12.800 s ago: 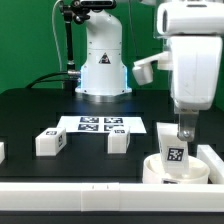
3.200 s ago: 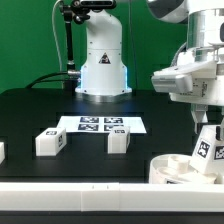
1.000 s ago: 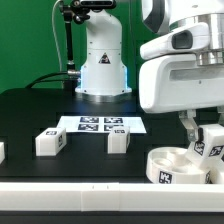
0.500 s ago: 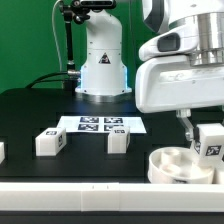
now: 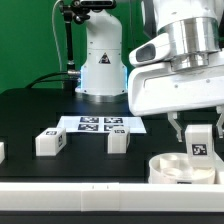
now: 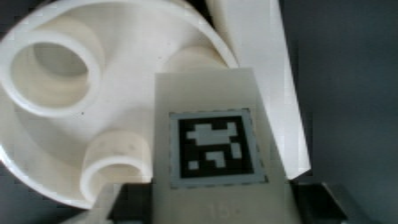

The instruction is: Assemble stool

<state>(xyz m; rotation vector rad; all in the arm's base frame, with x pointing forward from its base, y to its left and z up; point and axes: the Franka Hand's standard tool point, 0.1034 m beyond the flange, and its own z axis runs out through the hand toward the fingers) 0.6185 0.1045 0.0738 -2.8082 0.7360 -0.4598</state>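
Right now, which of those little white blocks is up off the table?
The block held upright in the fingers above the round seat; the other blocks lie on the black table.

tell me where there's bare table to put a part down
Bare table lies between the robot base and the marker board, and between the two loose legs. Crowded on the exterior view's right: seat and held leg.

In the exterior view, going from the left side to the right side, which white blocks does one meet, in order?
cut-off block at the edge → left leg block → middle leg block → raised leg block, held in the end effector
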